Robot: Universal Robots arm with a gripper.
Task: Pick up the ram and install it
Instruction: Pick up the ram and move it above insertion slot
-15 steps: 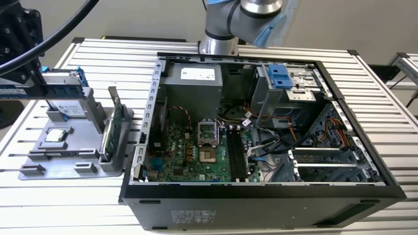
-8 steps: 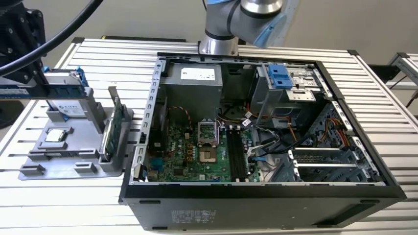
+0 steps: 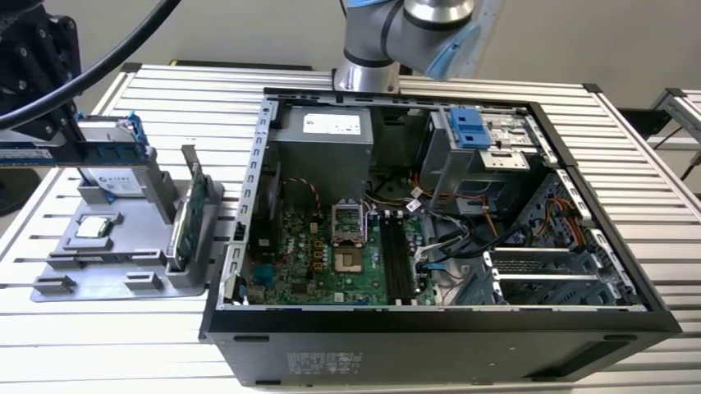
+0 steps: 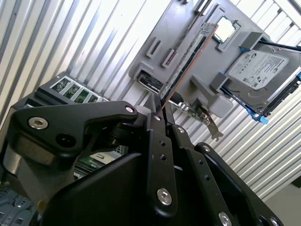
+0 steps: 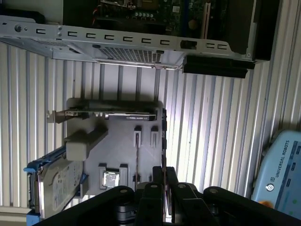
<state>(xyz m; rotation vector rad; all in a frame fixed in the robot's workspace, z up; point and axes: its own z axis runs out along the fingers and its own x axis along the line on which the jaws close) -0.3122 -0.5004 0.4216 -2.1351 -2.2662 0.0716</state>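
Note:
My gripper [image 3: 49,131] is shut on the ram [image 3: 104,152], a thin blue stick with black chips that pokes out level toward the exterior view's right. It hangs above the grey tray [image 3: 121,263] at the exterior view's left. In the second wrist view the ram [image 4: 188,63] runs edge-on out from between the black fingers [image 4: 155,123] of the gripper [image 4: 164,117]. In the first wrist view the ram [image 5: 163,141] is a thin line above the gripper [image 5: 163,181].
The open computer case [image 3: 252,205] lies on the slatted table at the exterior view's right of the tray, with the motherboard's long slots [image 3: 396,263] showing. On the tray sit a silver hard drive [image 3: 115,180], a small chip [image 3: 93,228] and an upright green card [image 3: 189,217].

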